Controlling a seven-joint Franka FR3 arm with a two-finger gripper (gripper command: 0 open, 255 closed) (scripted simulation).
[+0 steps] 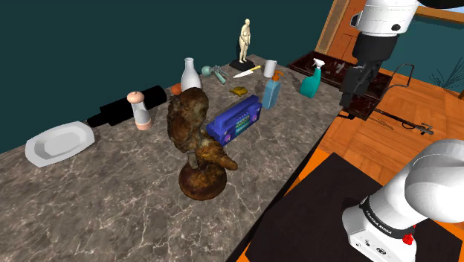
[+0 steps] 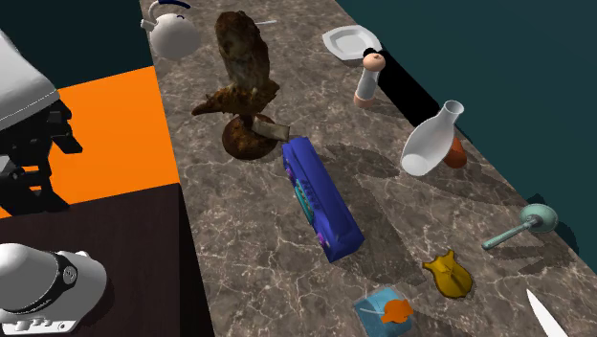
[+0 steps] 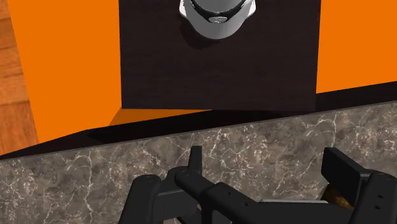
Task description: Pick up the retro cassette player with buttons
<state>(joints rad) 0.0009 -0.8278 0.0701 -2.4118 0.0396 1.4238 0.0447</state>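
The marbled table (image 1: 111, 201) carries a blue cassette player (image 1: 232, 119) (beside a brown bird figure (image 1: 197, 141)). The pincer (image 3: 267, 164) is open.

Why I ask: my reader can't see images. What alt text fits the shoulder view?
A blue cassette player lies on a marbled counter, between a brown bird statue and a blue bottle. The black gripper hangs at the upper right, apart from the player.
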